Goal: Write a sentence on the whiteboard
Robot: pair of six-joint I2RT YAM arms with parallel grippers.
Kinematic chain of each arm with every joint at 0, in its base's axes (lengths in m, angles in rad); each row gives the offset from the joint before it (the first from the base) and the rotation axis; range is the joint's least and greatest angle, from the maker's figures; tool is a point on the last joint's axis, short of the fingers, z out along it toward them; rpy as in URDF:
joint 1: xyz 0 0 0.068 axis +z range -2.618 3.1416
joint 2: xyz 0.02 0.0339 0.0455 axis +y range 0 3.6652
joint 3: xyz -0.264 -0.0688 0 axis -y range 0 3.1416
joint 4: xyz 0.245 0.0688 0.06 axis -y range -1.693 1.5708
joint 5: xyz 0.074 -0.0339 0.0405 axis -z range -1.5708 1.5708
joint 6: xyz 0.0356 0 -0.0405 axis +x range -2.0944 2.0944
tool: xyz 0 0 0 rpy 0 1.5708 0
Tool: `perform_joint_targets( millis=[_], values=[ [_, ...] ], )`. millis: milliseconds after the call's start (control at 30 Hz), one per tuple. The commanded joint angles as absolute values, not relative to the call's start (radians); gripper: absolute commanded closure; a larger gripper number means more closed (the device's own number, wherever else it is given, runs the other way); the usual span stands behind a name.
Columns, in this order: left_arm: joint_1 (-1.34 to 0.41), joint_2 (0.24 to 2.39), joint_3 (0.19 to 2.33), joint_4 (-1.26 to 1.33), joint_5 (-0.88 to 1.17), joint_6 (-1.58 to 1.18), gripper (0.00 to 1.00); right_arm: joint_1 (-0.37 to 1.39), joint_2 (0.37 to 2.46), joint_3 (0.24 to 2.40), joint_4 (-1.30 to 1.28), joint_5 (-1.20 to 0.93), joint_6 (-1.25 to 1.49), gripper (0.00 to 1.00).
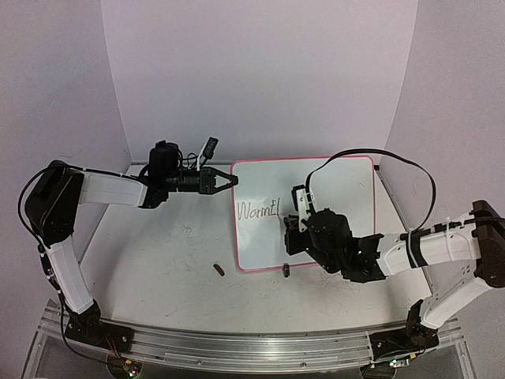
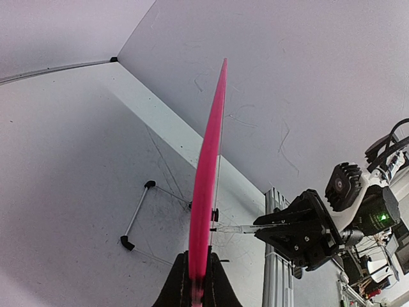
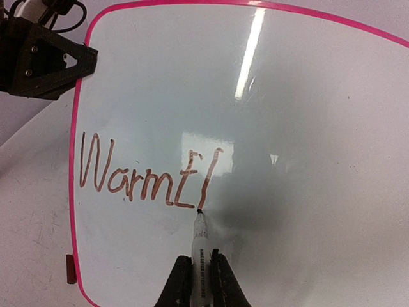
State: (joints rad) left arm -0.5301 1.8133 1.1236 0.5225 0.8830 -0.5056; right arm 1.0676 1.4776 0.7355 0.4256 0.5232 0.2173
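- Your left gripper [image 1: 227, 181] clamps the whiteboard [image 1: 339, 189], at 3 o'clock on the table [image 1: 158, 268], by its 9 o'clock edge.
- Your right gripper [image 3: 200, 268] pinches the marker [image 3: 199, 233].
- Judged light, stiff, slippery: hold the frame.
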Motion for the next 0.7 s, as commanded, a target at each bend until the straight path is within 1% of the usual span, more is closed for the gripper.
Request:
perform_joint_targets(
  millis=[0,433,667],
  values=[
    [-0.565,1.79,1.127,0.489,0.889,-0.514,1.0,1.05,1.493,0.778,0.453,0.576,0.195,1.0],
    [-0.565,1.792,1.127,0.49,0.889,-0.514,1.0,1.028,1.505,0.797,0.474,0.563,0.175,1.0],
    [-0.565,1.793,1.129,0.49,0.891,-0.514,1.0,1.027,1.502,0.801,0.468,0.591,0.175,1.0]
  ],
)
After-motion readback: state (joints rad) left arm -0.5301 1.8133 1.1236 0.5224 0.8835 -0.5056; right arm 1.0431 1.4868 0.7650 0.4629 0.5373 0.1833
